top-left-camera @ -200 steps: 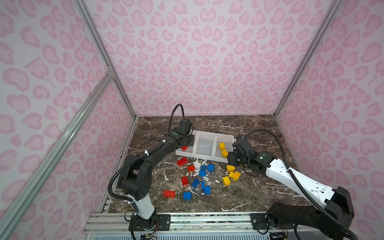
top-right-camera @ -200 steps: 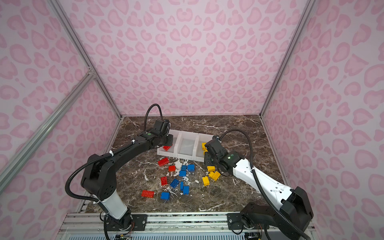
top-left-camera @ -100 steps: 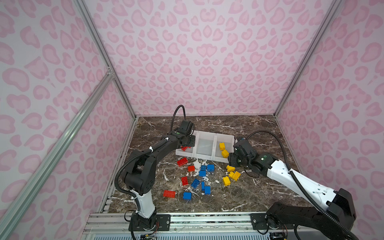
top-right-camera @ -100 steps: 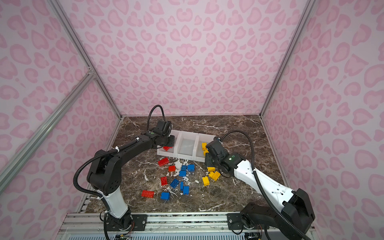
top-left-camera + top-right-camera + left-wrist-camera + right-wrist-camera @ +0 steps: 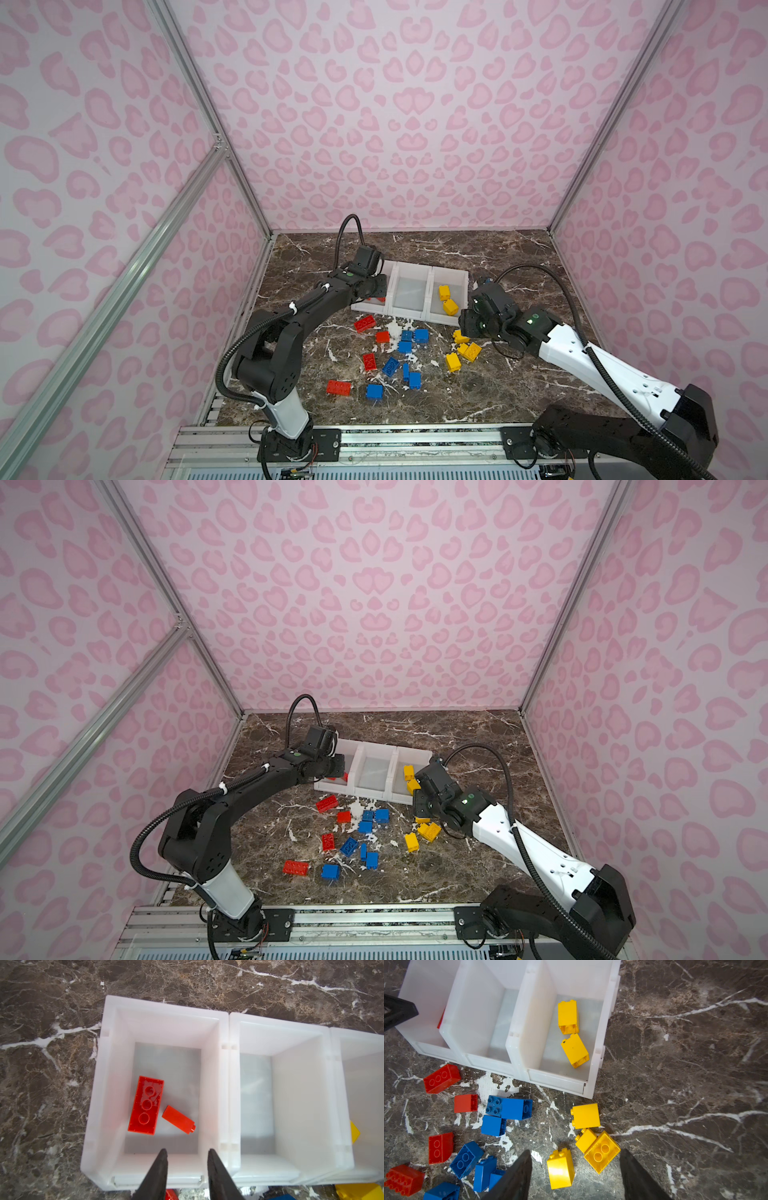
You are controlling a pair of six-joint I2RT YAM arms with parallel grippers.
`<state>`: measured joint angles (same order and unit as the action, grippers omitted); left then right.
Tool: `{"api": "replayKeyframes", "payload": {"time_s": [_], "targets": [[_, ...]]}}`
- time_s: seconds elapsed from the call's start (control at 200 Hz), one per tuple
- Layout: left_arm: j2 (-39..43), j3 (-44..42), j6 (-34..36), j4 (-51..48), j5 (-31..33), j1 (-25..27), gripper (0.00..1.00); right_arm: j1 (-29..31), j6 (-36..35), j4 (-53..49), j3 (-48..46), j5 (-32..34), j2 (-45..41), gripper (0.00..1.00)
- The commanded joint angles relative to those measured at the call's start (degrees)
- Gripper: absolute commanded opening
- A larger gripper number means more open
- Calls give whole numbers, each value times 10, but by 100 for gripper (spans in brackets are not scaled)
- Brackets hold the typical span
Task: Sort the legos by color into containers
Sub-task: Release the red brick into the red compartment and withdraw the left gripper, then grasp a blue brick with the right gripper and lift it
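- Over the front lip of the containers [image 5: 166, 1008], at the end bin holding red, the left jaws are standing parted with nothing between them.
- A long red brick [image 5: 145, 1107] and a small red brick [image 5: 178, 1119] are lying on that bin's floor, well clear of the tips.
- For this arm the step looks like a clean exit. It should be rising straight up before swinging away, so the tips are not catching the lip or dragging the joined containers.
- Just in front of the opposite end bin [image 5: 605, 1032], the right jaws are hanging wide open and empty above the surface [image 5: 675, 1064], framing a cluster of yellow legos.
- An upright yellow brick [image 5: 560, 1169] is sitting between those jaws, nearer one tip. A studs-down yellow brick [image 5: 602, 1152] is lying nearer the other tip, touching a smaller yellow brick [image 5: 585, 1139].
- This pick is calling for one brick only: centring on the upright one, closing across its flat sides, and keeping the far tip out of the touching pair.
- Two yellow bricks [image 5: 568, 1016] are lying in that opposite end bin, and the middle bin [image 5: 477, 1012] is holding nothing.
- Blue legos [image 5: 512, 1108] and red legos [image 5: 442, 1078] are waiting on the surface in front of the containers.
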<state>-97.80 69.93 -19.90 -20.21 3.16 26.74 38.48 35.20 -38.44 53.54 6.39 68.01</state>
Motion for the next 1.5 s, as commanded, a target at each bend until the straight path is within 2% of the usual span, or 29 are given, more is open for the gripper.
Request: {"api": "replayKeyframes", "payload": {"time_s": [0.0,0.08,0.1,0.375,0.805,1.16,1.495], "targets": [[24,-24,-33,22,-11,1,35,0,2,9,-10,-3,4,68],[45,-49,-48,32,-12,9,35,7,-9,23,-8,-29,16,69],[49,-55,-50,37,-10,11,40,11,-12,25,-5,-31,20,69],[94,-99,-80,38,12,42,41,36,-16,18,12,-21,69,69],[186,-160,-101,23,30,53,42,58,4,40,-9,-28,102,67],[265,-215,-106,14,32,53,43,91,54,97,52,-10,226,67],[315,-259,-100,13,15,53,43,115,99,107,116,18,320,67]]}}
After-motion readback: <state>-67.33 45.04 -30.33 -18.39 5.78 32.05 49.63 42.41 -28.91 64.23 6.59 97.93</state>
